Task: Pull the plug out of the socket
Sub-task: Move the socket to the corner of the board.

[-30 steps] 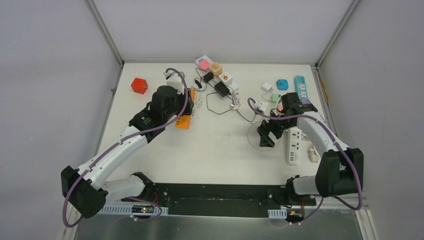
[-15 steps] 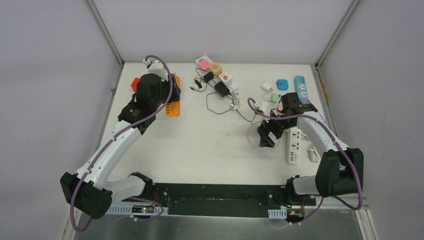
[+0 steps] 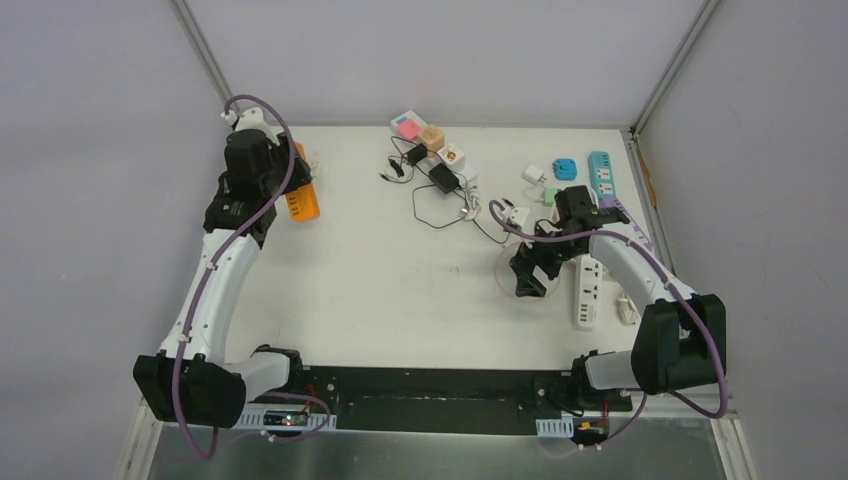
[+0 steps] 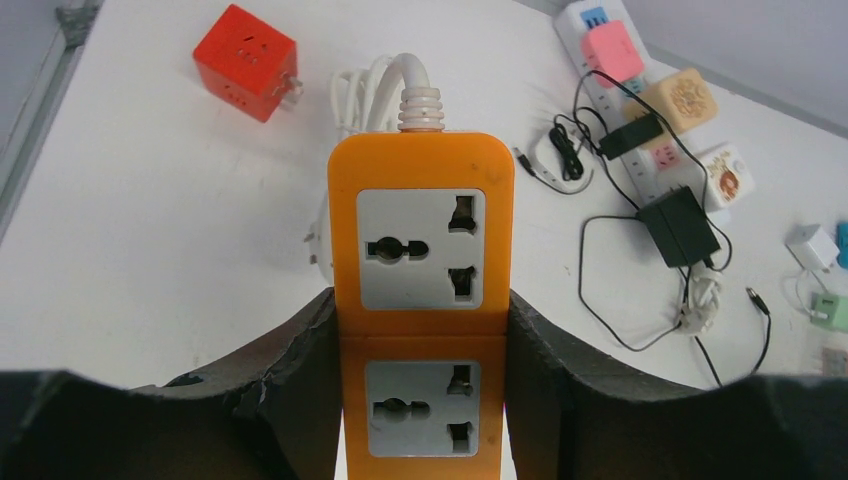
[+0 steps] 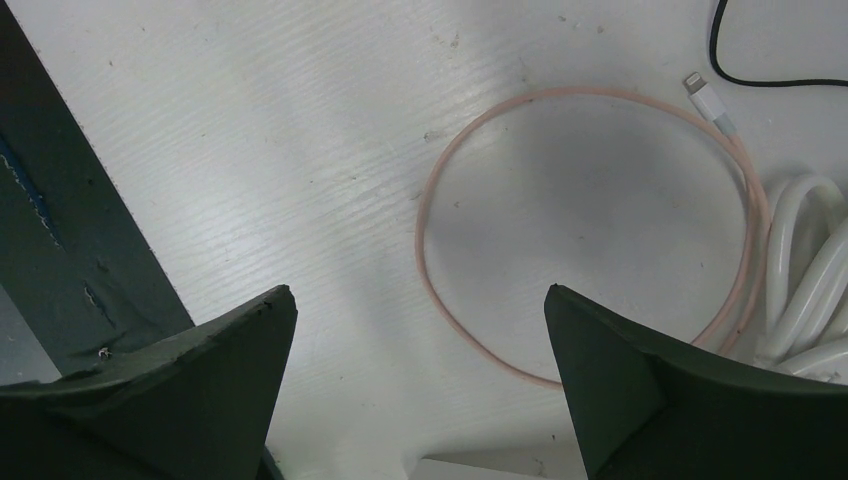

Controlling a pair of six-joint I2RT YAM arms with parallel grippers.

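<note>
My left gripper (image 4: 420, 310) is shut on an orange power strip (image 4: 420, 250) and holds it at the table's far left (image 3: 302, 203). The two sockets that show on it are empty, and no plug shows in them. Its white cord (image 4: 375, 85) hangs in a bundle beyond it. My right gripper (image 5: 417, 292) is open and empty, hovering over a thin pink cable loop (image 5: 590, 230) at the right middle of the table (image 3: 528, 275).
A red cube socket (image 4: 245, 62) lies beyond the orange strip. A white strip with pink and wooden cube adapters (image 3: 425, 135) and a black adapter (image 3: 443, 178) with thin wires lie at the back centre. A white power strip (image 3: 588, 290), a blue strip (image 3: 601, 172) and small chargers lie at the right.
My left arm has carried the orange strip from near the table's middle to the far left back. The right gripper has shifted only slightly.
</note>
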